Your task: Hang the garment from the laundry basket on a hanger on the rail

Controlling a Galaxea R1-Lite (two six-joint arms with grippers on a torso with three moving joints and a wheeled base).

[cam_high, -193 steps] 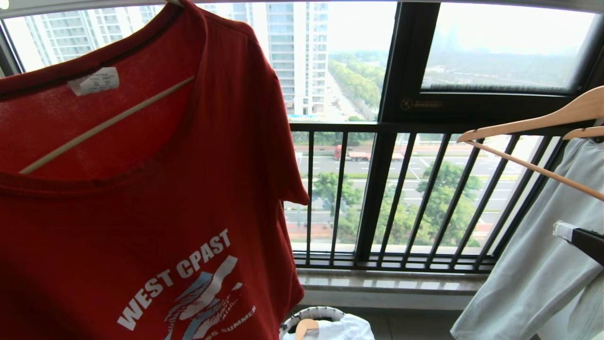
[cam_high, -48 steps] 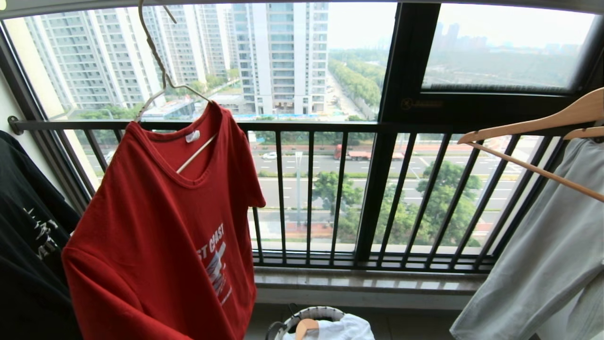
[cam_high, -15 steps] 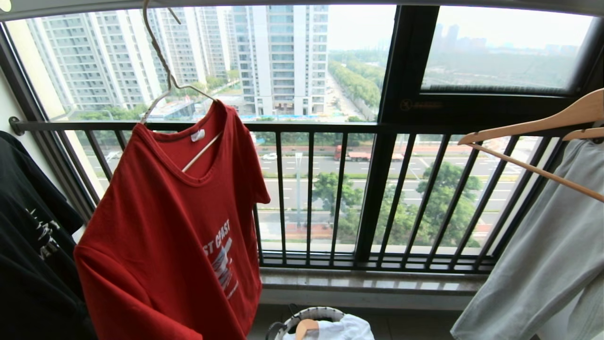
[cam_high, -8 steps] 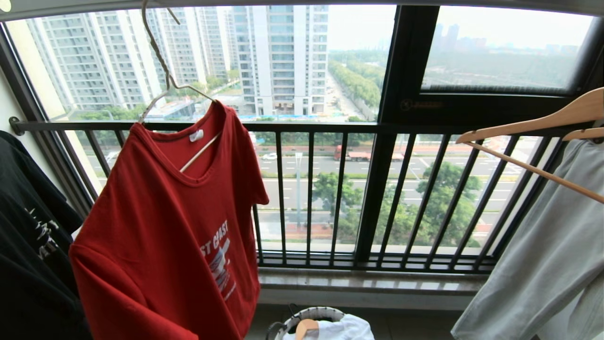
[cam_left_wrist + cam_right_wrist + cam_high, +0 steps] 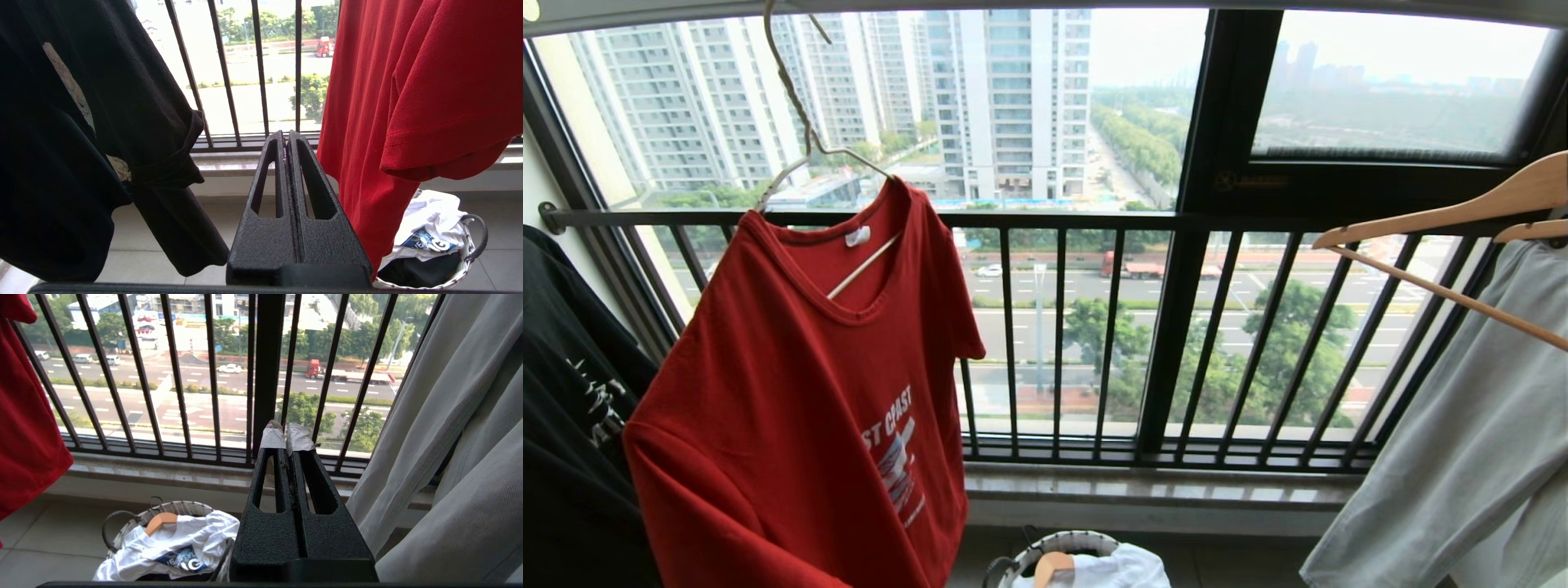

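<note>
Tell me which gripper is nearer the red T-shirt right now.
Left. The left gripper, shut and empty, sits right beside the red T-shirt, near its hanging sleeve. The right gripper, also shut, is farther off, next to the grey garment, the shirt only at its view's edge.

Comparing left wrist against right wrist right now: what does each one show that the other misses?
Only the left wrist view shows the black T-shirt and the shut left gripper. Only the right wrist view shows the pale grey garment, a wooden hanger lying in the basket, and the shut right gripper with taped tips. Both show the red T-shirt, the laundry basket holding a white printed T-shirt, and the balcony railing.
</note>
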